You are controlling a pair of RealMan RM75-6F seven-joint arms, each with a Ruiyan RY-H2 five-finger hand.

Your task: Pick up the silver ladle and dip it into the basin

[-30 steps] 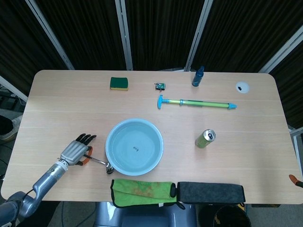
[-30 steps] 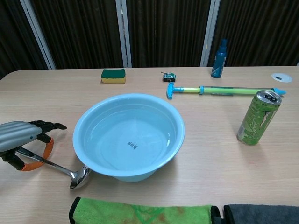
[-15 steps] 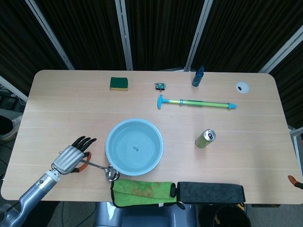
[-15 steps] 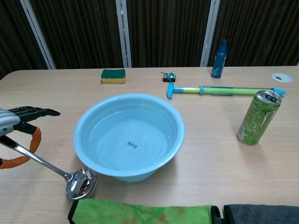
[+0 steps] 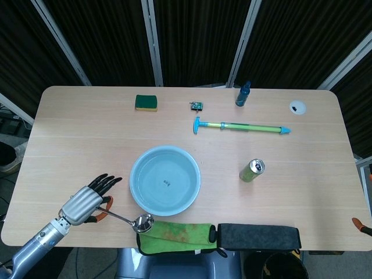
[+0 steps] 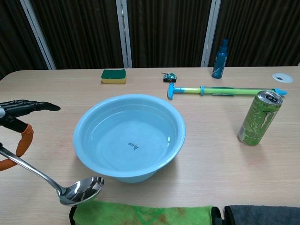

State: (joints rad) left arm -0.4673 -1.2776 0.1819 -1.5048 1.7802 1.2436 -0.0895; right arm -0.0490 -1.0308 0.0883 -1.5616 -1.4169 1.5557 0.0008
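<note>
My left hand [image 5: 84, 201] grips the handle of the silver ladle [image 6: 56, 184] at the front left of the table. The ladle is lifted off the table, and its bowl [image 5: 143, 221] hangs just left of the pale blue basin [image 5: 165, 180], over the near edge of the green cloth [image 5: 174, 235]. In the chest view the dark and orange fingers and the silver handle show at the left edge. The basin [image 6: 129, 136] holds clear water. The right hand's fingertips show at the right edge of the head view.
A green can [image 5: 251, 170] stands right of the basin. Further back lie a green-and-blue pump tube [image 5: 240, 126], a sponge [image 5: 146, 102], a small toy [image 5: 197, 105] and a blue bottle [image 5: 243, 93]. A dark cloth [image 5: 258, 237] lies beside the green one at the front edge.
My left hand has lifted the ladle off the table and drawn it toward the front edge. The ladle bowl rose and moved over the green cloth's edge.
</note>
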